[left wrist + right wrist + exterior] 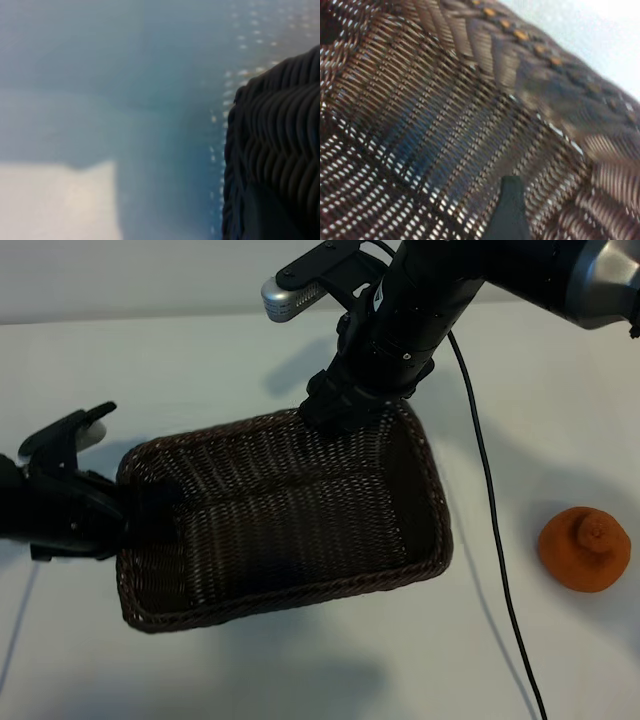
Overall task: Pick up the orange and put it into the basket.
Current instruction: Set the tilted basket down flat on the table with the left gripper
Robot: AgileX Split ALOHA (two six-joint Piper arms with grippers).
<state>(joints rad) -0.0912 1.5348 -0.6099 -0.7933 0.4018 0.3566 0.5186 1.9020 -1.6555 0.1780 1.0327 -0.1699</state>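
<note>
The orange (pixel 585 549) sits untouched on the table (pixel 200 370), well apart from the empty basket (pixel 300 598). The left gripper (pixel 140 510) clamps the basket's left end wall; the right gripper (pixel 335 410), jaws wide and empty, hovers at its far rim. Picking and placing remain undone

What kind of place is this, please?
Probably a robot lab bench: a bare white table, two black robot arms, and only props on it, a wicker basket and an orange.
</note>
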